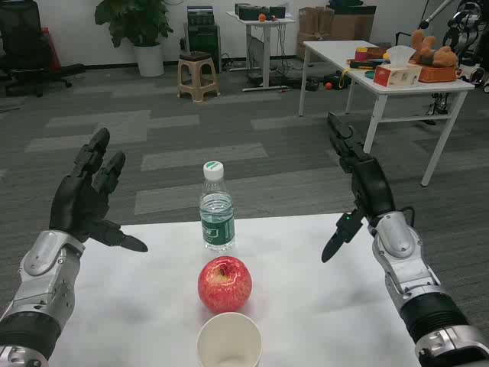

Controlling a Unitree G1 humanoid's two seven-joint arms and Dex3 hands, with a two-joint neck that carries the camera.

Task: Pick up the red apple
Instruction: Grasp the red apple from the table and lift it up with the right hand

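The red apple (225, 284) sits on the white table (145, 306) near the middle, just in front of a water bottle and behind a paper cup. My left hand (88, 197) is raised above the table's left side, fingers spread, holding nothing, well to the left of the apple. At the right, my right hand (357, 183) is also lifted, fingers stretched out and thumb pointing down, holding nothing, clear of the apple.
A clear water bottle (216, 209) with a green label stands upright right behind the apple. A white paper cup (229, 342) stands at the front edge, close to the apple. Beyond the table lie grey carpet, a stool (197, 75) and another white table (382, 73).
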